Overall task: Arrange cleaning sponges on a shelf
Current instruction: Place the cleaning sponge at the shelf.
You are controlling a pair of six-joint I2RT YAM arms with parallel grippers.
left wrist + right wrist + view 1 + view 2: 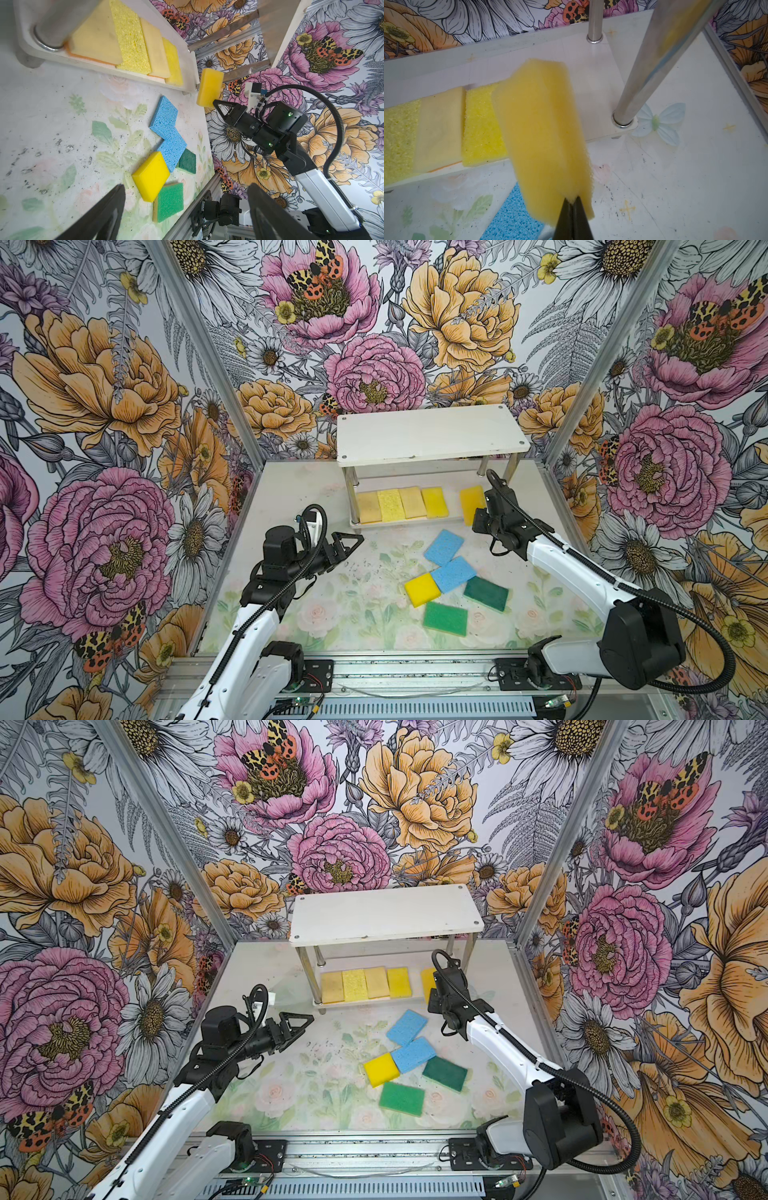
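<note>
Nearest, five loose sponges are lying on the counter: two green, one yellow, two blue. My left claw is hanging spread and empty beside them. My right claw is pinching a yellow sponge over the front edge of the shelf's lower board, beside the row of four. Four shelved, six remaining.

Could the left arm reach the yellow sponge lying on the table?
Probably yes. The left gripper is open and empty, the yellow sponge lies uncovered, and only bare table lies between them.
</note>
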